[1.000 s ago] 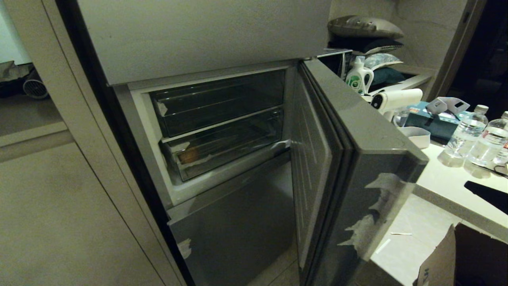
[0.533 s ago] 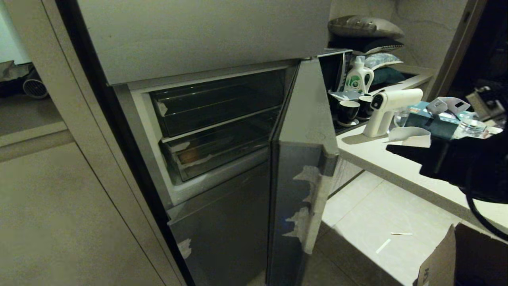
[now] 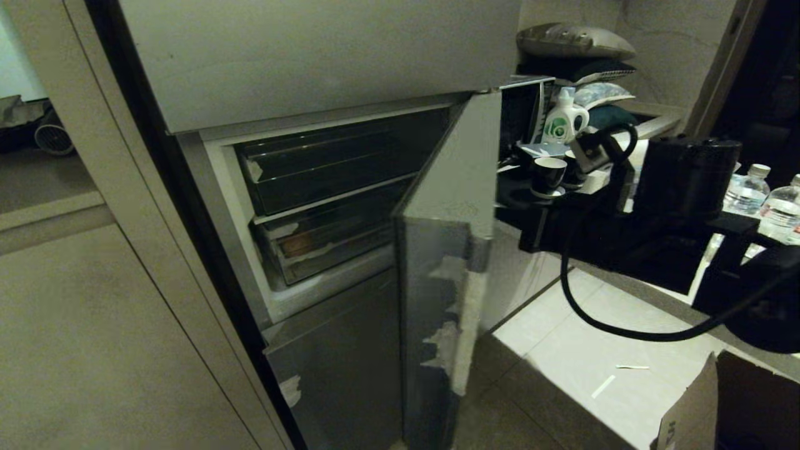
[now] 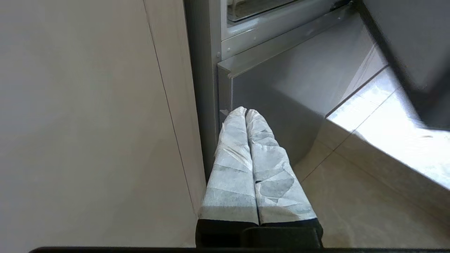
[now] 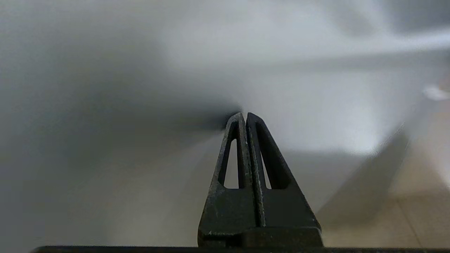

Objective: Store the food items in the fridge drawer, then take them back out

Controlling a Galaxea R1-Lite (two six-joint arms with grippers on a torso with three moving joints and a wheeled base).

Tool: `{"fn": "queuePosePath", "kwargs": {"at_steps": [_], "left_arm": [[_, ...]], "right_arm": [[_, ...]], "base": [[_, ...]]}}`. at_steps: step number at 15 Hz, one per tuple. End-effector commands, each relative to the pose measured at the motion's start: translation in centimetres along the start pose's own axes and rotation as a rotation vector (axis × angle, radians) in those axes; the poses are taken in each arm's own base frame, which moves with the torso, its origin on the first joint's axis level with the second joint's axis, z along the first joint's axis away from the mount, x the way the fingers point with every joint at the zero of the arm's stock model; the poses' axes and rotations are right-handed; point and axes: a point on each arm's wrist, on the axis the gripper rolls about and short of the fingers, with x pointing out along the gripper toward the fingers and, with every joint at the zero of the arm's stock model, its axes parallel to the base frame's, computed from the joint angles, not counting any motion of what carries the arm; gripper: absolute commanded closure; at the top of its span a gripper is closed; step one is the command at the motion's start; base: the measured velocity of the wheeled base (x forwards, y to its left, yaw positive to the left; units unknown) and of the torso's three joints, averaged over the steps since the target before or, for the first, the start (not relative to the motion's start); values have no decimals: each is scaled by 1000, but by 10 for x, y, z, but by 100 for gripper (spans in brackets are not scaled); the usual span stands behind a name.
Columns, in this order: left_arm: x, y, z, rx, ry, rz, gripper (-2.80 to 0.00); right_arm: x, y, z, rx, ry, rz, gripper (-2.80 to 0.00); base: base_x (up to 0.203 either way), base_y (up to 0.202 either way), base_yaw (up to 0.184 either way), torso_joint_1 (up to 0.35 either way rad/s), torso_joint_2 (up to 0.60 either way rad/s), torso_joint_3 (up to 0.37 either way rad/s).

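Fridge drawer (image 3: 325,240): food (image 3: 299,245) inside, door (image 3: 437,250) half closed.
Right jaws (image 5: 245,117): pressed together, empty, at door.
Left jaws (image 4: 245,112): pressed together, parked low.
Risk: my push slams door.

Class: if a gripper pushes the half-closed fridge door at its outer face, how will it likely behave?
The fridge door looks a stiff steel panel, so it should swing, not bend. Its smooth face may let the shut right gripper slide. Probably heavy.
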Motion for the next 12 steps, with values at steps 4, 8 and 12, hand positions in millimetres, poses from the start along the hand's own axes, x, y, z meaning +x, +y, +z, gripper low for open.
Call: {"fn": "queuePosePath", "kwargs": {"at_steps": [4,8,12], "left_arm": [[0,0,0,-1,1,1,0],[0,0,0,-1,1,0,0],[0,0,0,-1,1,0,0]], "right_arm": [[80,0,-21,-33,-50,125,0],[163,-10,-34,-68,-192,159,0],[202,-20,-44,-78,-295,126,0]], "base": [[0,0,0,0,0,0],[0,0,0,0,0,0],[0,0,0,0,0,0]]}}
